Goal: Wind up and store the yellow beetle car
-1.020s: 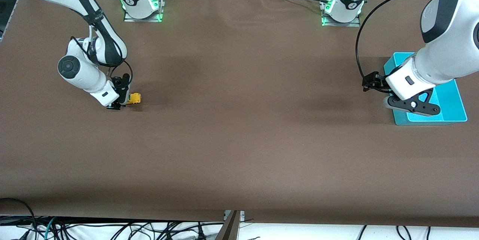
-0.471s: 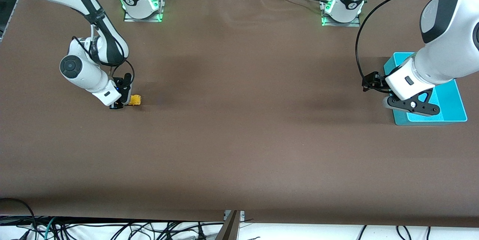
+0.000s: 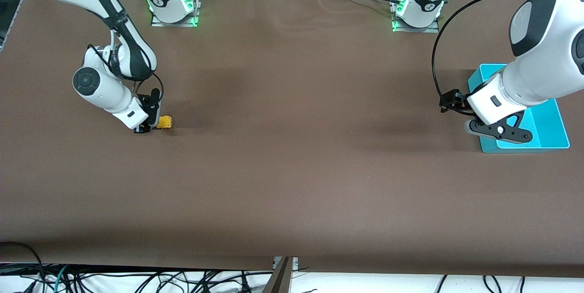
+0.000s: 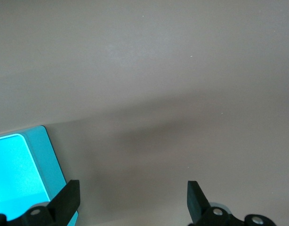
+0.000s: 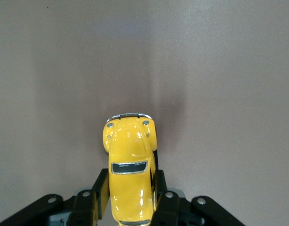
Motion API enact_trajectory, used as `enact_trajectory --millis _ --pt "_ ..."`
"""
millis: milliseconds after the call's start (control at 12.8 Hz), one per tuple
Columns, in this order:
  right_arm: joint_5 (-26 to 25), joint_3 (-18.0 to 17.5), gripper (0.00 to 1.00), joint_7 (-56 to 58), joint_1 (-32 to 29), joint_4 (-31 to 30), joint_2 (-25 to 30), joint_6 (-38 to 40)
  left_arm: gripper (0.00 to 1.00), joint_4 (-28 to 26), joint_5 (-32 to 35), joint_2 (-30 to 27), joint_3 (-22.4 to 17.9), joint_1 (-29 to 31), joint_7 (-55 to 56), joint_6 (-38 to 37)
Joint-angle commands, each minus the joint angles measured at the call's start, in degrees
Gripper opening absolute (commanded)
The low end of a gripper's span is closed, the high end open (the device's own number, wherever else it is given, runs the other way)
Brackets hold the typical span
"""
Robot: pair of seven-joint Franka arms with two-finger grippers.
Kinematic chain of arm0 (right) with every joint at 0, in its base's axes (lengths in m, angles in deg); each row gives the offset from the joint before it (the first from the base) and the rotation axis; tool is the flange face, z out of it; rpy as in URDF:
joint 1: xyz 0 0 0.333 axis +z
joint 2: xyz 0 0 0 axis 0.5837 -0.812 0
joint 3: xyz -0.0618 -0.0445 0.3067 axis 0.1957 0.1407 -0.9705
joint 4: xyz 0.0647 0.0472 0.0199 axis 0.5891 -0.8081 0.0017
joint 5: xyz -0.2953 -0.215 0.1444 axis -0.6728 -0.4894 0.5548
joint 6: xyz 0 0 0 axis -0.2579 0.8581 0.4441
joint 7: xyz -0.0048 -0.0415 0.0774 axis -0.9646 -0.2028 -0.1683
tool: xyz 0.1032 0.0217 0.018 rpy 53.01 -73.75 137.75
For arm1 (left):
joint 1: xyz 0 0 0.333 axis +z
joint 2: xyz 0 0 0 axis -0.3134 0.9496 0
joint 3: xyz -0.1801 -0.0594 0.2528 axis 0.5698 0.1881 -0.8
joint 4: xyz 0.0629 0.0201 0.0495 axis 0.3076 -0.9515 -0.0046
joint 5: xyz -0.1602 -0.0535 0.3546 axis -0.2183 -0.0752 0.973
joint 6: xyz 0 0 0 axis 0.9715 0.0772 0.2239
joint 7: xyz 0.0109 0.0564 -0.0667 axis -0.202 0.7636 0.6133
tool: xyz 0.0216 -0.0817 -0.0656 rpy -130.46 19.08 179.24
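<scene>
The yellow beetle car (image 3: 164, 122) sits on the brown table toward the right arm's end. My right gripper (image 3: 153, 124) is down at the table and shut on its sides. In the right wrist view the car (image 5: 130, 165) lies between the two black fingers (image 5: 100, 190), its nose pointing away from the wrist. My left gripper (image 3: 470, 126) is open and empty, over the edge of the teal tray (image 3: 552, 119) at the left arm's end. Its fingers (image 4: 69, 200) stand wide apart over bare table, beside the tray's corner (image 4: 38, 165).
The teal tray is the only container on the table. Both arm bases (image 3: 173, 3) stand along the table's edge farthest from the front camera. Cables hang below the near edge.
The right gripper has closed on the car, and otherwise stayed nearly still. The left arm has stayed nearly still.
</scene>
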Motion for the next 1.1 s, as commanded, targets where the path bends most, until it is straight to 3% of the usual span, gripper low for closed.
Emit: enact_trajectory --millis 0,627,1020 --pt "-0.2 -0.9 0.24 2.9 -2.6 -0.9 -0.7 -1.1 1.0 1.4 0.9 0.5 0.3 -0.2 -0.4 -0.4" --pt "0.1 -0.9 0.24 10.2 -9.4 -0.3 -3.2 -1.2 1.0 1.4 0.8 0.5 0.4 -0.2 -0.5 -0.4" --pt "0.3 -3.0 0.24 18.8 -18.0 2.1 -7.2 -1.2 1.0 1.4 0.8 0.5 0.3 -0.1 -0.4 -0.4"
